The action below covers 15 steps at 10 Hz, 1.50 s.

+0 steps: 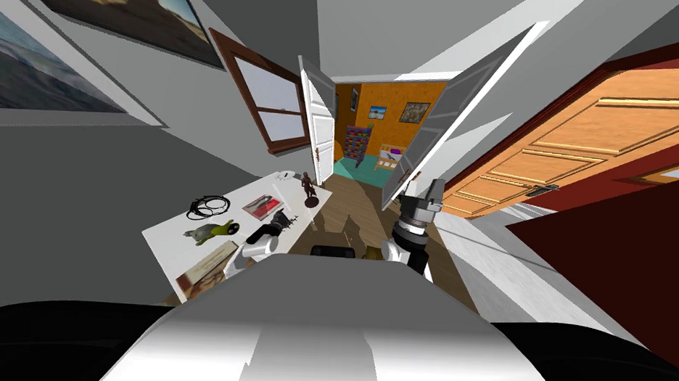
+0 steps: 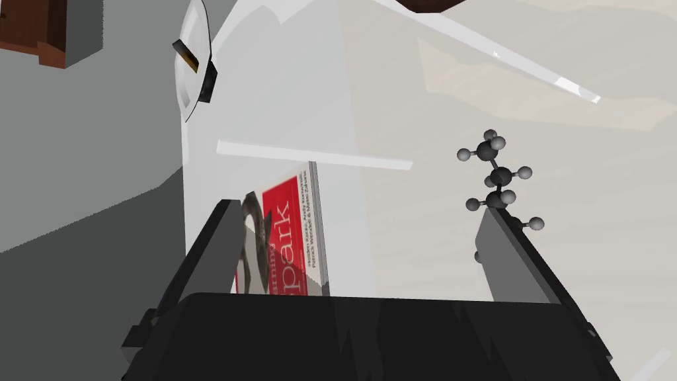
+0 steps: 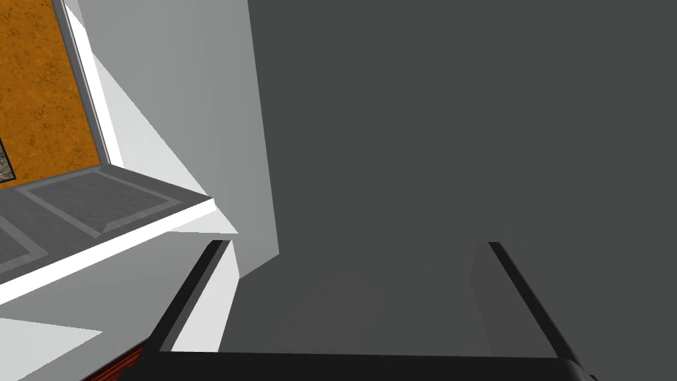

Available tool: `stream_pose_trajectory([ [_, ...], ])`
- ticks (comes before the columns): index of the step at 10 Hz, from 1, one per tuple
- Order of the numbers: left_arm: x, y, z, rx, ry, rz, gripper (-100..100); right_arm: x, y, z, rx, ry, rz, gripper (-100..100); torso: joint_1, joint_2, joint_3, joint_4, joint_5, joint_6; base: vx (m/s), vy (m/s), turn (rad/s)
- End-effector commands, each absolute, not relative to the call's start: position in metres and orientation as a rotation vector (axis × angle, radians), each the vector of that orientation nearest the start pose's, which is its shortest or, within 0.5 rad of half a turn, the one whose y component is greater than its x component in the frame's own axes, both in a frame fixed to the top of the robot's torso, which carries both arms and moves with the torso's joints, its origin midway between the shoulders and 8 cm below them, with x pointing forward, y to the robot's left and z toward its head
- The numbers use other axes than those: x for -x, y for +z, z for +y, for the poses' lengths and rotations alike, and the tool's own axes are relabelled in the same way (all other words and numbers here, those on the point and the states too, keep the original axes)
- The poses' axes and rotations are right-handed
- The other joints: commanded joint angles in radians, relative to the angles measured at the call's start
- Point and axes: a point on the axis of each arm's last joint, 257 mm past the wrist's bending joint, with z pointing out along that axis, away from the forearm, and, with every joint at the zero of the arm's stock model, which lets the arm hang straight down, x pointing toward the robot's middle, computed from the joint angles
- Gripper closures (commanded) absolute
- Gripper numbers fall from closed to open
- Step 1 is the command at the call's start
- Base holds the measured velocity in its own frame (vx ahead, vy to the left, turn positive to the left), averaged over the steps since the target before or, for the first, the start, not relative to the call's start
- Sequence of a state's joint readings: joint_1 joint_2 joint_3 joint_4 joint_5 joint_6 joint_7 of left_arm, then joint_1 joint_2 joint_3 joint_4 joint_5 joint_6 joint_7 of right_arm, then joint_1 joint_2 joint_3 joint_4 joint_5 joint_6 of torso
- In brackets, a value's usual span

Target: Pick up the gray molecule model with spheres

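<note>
Left arm reaches out low over the white table (image 1: pixel 170 243), on the robot's left side. Left gripper (image 2: pixel 360 208) stands wide, both blades apart and gripping nothing. The gray molecule model (image 2: pixel 500 177), a short upright chain of dark spheres with small lighter spheres on stubs, stands just beyond the tip of one finger (image 2: pixel 509 258), which covers its lowest part. It is outside the gap between the blades, not inside it. Whether that finger touches the model, cannot tell. In the head view the model lies near the table edge that faces the wooden floor, close by the gripper. A red book (image 2: pixel 284 231) lies flat on the table between the blades, nearer the other finger, its cover carrying white lettering and a gray figure. Beyond the book, near the far end of the table, sits a white rounded object (image 2: pixel 193 66) with dark trim. Elsewhere on the table, farther toward the wall: a black looped cable (image 1: pixel 210 205), a green toy (image 1: pixel 212 232), a small dark figurine (image 1: pixel 307 186) upright near the far end, and a second book (image 1: pixel 207 267) at the near corner. Right arm is raised on the robot's right side, well apart from the table. Right gripper (image 3: pixel 356 243) is spread wide and empty.
</note>
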<state>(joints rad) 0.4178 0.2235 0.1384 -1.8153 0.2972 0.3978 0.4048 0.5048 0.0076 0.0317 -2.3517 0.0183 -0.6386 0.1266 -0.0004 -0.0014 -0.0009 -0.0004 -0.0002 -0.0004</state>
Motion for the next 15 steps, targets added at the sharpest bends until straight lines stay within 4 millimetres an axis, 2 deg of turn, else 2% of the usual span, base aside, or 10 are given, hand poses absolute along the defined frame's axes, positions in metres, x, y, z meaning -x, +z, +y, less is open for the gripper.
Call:
stream_pose_trajectory([
  [1,-0.37,-0.384,0.399,2.099,-0.989,1.021,-100,-0.303,0.077,-0.26,-0.451,1.241,0.494,0,0.0,0.0,0.0,0.0,0.0,0.0,0.022,0.002,-0.055],
  [2,-0.361,-0.398,0.403,2.16,-0.959,1.012,-100,-0.303,0.077,-0.26,-0.451,1.241,0.494,0,0.0,0.0,0.0,0.0,0.0,0.0,0.036,0.006,-0.092],
  [3,-0.361,-0.399,0.403,2.161,-0.958,1.013,-100,-0.303,0.077,-0.26,-0.451,1.241,0.494,0,0.0,-0.001,0.0,0.0,0.0,0.0,0.027,0.004,-0.049],
  [5,-0.345,-0.423,0.412,2.27,-0.902,0.988,-100,-0.303,0.077,-0.26,-0.451,1.241,0.494,0,0.0,0.0,0.0,0.0,0.0,0.0,0.032,0.004,-0.088],
  [6,-0.344,-0.425,0.411,2.279,-0.893,0.992,-100,-0.303,0.077,-0.26,-0.451,1.241,0.494,0,0.0,-0.001,0.0,0.0,0.0,0.0,0.028,0.005,-0.026],
  [9,-0.318,-0.456,0.423,2.428,-0.8,0.954,-100,-0.303,0.077,-0.26,-0.451,1.241,0.494,0,0.0,-0.001,0.0,0.0,0.0,0.0,0.035,0.006,-0.08],
  [10,-0.317,-0.457,0.422,2.434,-0.794,0.956,-100,-0.303,0.077,-0.26,-0.451,1.241,0.494,0,0.001,-0.001,-0.001,0.0,0.0,0.0,0.027,0.006,-0.03],
  [15,-0.279,-0.487,0.441,2.61,-0.649,0.898,-100,-0.303,0.077,-0.26,-0.451,1.241,0.494,0,0.0,-0.001,0.0,0.0,0.0,0.0,0.027,0.005,-0.064],
])
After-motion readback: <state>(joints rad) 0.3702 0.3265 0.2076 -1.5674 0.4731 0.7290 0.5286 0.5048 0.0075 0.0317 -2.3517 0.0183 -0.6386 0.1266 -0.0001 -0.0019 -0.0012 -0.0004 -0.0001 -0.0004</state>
